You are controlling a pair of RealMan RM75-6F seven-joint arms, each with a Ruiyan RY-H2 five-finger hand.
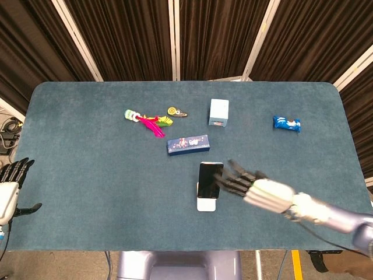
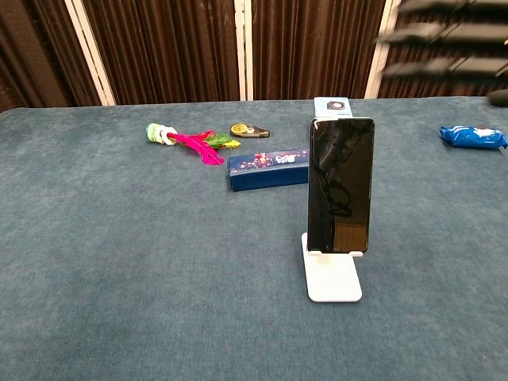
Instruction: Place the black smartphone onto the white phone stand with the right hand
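The black smartphone (image 2: 340,186) stands upright, leaning on the white phone stand (image 2: 331,279) near the table's front middle; from the head view the phone (image 1: 209,180) covers most of the stand (image 1: 206,205). My right hand (image 1: 252,185) hovers just right of the phone with its fingers spread and nothing in them; it is raised and apart from the phone. In the chest view only its blurred fingers (image 2: 444,33) show at the top right. My left hand (image 1: 10,182) hovers at the far left table edge, fingers apart, empty.
A blue box (image 1: 187,144) lies behind the phone. Farther back are a light blue carton (image 1: 218,112), a pink and green feather toy (image 1: 149,122) and a small tape measure (image 1: 176,112). A blue snack packet (image 1: 287,123) lies at the right.
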